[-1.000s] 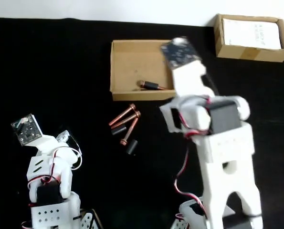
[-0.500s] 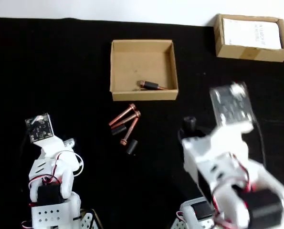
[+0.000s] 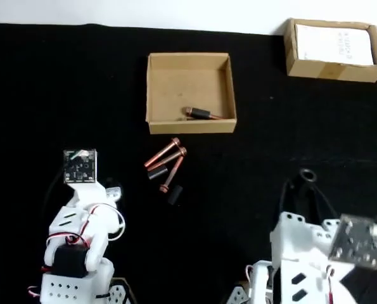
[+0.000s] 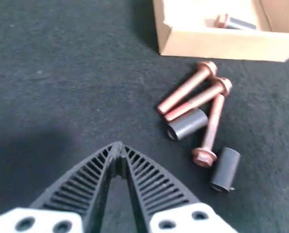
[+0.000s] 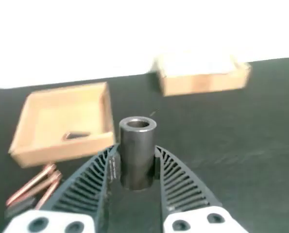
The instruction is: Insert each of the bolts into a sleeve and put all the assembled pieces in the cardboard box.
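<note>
Three copper bolts [image 4: 197, 99] lie side by side on the black table just in front of the cardboard box [image 3: 155, 88]. Two loose dark sleeves [image 4: 187, 124] [image 4: 225, 169] rest among them. One bolt inside a sleeve [image 3: 201, 114] lies in the box near its front wall. My left gripper [image 4: 117, 155] is shut and empty, low over the cloth, left of the bolts and nearer the table's front. My right gripper [image 5: 137, 148] is shut on an upright dark sleeve [image 5: 137, 160], held at the near right of the table [image 3: 306, 180], well away from the box.
A second, smaller cardboard box [image 3: 334, 49] holding a white sheet stands at the far right corner. The white bodies of both arms [image 3: 74, 247] [image 3: 308, 266] occupy the near edge. Black cloth lies open between the arms and right of the bolts.
My right arm has drawn back from over the box down to the near right, sleeve in its fingers. My left arm's wrist has swung to the right, towards the bolts.
</note>
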Available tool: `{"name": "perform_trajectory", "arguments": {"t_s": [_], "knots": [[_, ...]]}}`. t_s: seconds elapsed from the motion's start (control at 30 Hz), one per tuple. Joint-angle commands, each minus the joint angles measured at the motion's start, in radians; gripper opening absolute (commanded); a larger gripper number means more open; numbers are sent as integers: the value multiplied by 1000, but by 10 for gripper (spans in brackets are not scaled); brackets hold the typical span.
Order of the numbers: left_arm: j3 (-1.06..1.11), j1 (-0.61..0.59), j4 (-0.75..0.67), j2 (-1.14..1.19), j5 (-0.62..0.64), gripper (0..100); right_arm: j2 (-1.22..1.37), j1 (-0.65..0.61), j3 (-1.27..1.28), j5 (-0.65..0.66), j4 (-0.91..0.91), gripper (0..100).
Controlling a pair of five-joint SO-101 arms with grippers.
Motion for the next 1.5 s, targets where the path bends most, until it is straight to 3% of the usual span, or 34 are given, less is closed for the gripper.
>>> {"name": "perform_trajectory", "arguments": {"t_s": [0.0, 0.2, 0.4, 1.0, 1.23, 1.33, 1.47], "knots": [[-48, 25, 3, -10, -6, 10, -54, 124, 84, 28, -48, 6], [-127, 82, 2, 99, -6, 10, -50, 400, 222, 32, -245, 6], [-406, 91, -60, 516, -5, 10, -51, 530, 400, 32, -420, 6], [-1353, 137, -48, 1929, -11, 11, -51, 664, 776, 26, -727, 6], [-1636, 226, 100, 2181, -322, 11, -51, 667, 894, 26, -855, 6], [-1741, 243, 143, 2256, -368, 18, -51, 664, 938, 26, -911, 6], [-1879, 255, 215, 2344, -385, 111, -50, 639, 989, 32, -958, 6]]}}
